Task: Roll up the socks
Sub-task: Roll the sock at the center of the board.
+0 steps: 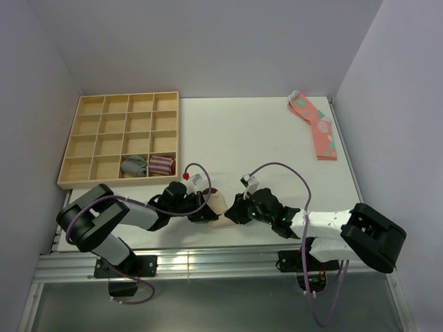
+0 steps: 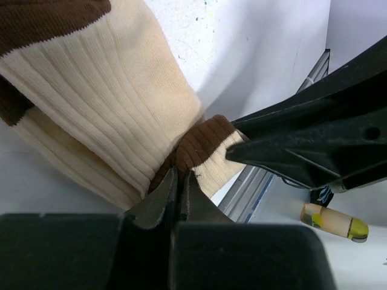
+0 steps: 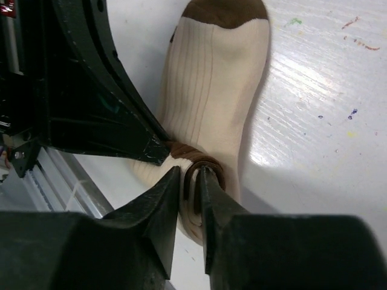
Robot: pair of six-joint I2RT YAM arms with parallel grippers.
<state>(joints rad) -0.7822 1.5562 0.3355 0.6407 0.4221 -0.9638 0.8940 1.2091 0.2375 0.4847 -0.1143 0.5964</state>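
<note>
The socks (image 1: pixel 219 207) lie near the table's front edge, between my two grippers. They are beige ribbed fabric with dark brown bands. In the left wrist view the socks (image 2: pixel 103 96) spread up and to the left. My left gripper (image 2: pixel 179 173) is shut on the brown cuff at their lower end. The right wrist view shows the socks (image 3: pixel 211 78) stretching away, with the brown toe at the top. My right gripper (image 3: pixel 191 173) pinches a folded loop of brown cuff between its fingers. Seen from above, the left gripper (image 1: pixel 205 207) and right gripper (image 1: pixel 232 209) face each other closely across the socks.
A wooden compartment tray (image 1: pixel 118 104) stands at the back left. It holds a grey rolled sock (image 1: pixel 135 166) and a purple-striped rolled sock (image 1: pixel 161 164). Pink spotted socks (image 1: pixel 315 124) lie at the back right. The metal rail (image 1: pixel 208 263) runs along the front edge.
</note>
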